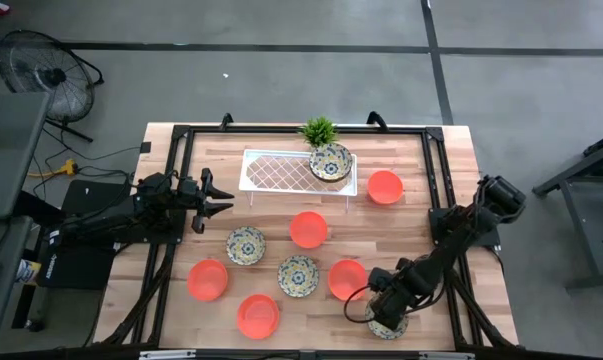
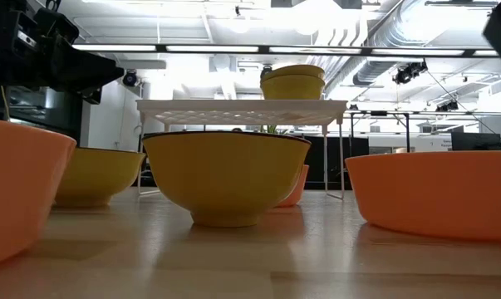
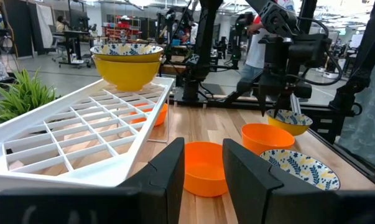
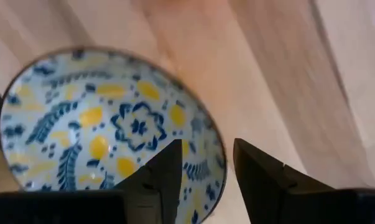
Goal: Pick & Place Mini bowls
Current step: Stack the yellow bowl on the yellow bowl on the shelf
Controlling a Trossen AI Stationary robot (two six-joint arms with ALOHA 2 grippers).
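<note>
Five orange and five floral mini bowls show across the views. Two floral ones are stacked on the white lattice tray [image 1: 281, 172] at its right end [image 1: 330, 160]. The others rest on the table, among them orange bowls [image 1: 308, 229] [image 1: 347, 279] and floral bowls [image 1: 245, 245] [image 1: 297, 275]. My right gripper [image 4: 206, 168] [image 1: 381, 305] is open, pointing down over the floral bowl [image 4: 112, 124] [image 1: 389, 322] near the table's near right corner. One finger stands inside its rim and one outside. My left gripper [image 1: 219, 200] [image 3: 203, 168] waits open at the table's left, level, facing the tray. My right gripper comes from above at the floral bowl's rim [image 4: 219, 149], which lies in the gap between the two open fingers. The bowl sits upright on the table. I cannot tell whether either finger touches it.
A small green potted plant [image 1: 319, 130] stands at the tray's far side. A black frame [image 1: 181, 135] runs around the table's edges. More orange bowls sit at the right of the tray [image 1: 385, 186] and near the near edge [image 1: 208, 280] [image 1: 258, 316].
</note>
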